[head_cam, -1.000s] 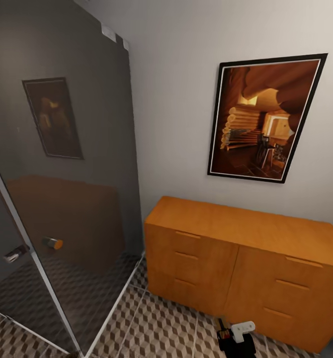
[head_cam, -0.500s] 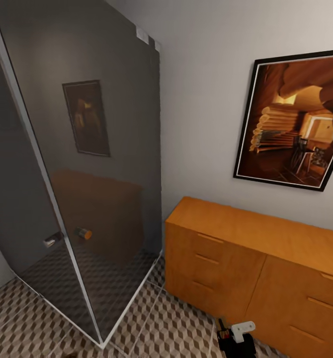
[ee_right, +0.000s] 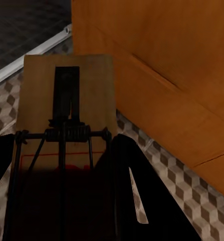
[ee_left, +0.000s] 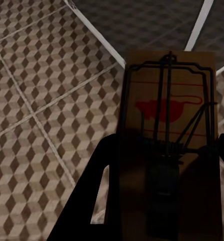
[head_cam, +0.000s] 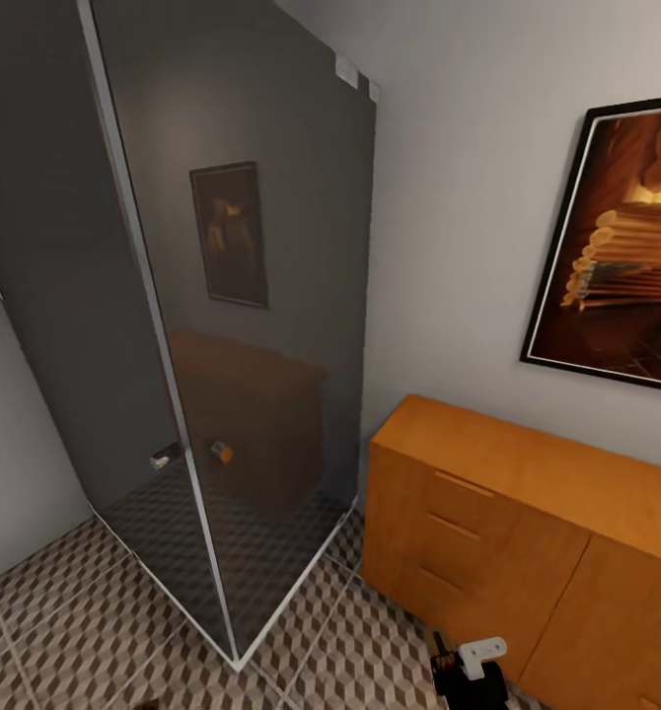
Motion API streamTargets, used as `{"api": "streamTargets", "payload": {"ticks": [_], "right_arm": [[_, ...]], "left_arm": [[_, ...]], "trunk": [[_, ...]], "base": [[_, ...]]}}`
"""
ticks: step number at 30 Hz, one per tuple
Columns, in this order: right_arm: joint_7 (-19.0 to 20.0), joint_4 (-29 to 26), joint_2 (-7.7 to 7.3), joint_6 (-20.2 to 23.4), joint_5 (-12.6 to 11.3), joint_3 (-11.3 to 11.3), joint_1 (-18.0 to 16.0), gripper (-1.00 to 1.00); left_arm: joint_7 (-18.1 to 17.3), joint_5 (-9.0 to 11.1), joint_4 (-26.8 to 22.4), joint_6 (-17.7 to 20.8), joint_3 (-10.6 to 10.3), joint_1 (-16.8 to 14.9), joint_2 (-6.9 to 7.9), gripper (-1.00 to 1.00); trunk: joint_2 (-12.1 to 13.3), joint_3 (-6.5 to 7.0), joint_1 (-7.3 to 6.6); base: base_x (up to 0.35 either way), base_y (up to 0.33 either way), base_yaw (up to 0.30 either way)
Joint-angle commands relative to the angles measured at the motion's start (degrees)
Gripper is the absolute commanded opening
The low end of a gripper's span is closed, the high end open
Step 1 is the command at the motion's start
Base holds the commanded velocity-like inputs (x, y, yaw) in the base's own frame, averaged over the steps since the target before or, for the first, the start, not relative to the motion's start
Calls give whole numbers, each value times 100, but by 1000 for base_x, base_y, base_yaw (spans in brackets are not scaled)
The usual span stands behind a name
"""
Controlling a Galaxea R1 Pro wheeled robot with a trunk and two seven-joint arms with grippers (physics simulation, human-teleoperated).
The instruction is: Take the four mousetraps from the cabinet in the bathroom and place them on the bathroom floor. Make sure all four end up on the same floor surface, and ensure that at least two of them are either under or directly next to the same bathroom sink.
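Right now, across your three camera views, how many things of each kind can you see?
Tan wooden mousetraps with dark wire: 2
Orange-brown wooden cabinet: 1
Dark glass shower enclosure: 1
Black-framed wall picture: 1
Total: 5

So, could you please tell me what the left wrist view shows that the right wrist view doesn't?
Left wrist view: a mousetrap with a red mouse print, held in the left jaws, and the shower's white base rail. Right wrist view: another mousetrap in the right jaws, beside the wooden cabinet. Both show the cube-patterned floor tiles.
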Motion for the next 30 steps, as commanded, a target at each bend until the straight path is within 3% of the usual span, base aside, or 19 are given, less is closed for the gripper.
{"api": "streamTargets", "payload": {"ticks": [1,30], "right_arm": [[-14,22,1,-34,-21,49,-9,-100],[-14,23,1,-34,-27,50,-9,-100]], "left_arm": [[37,-23,20,-22,-33,-10,-23,-100],[-4,-21,20,-22,-30,-10,-65,-100]], "trunk": [[-9,-10,2],[-9,-10,2]], "base": [[0,0,300],[0,0,300]]}}
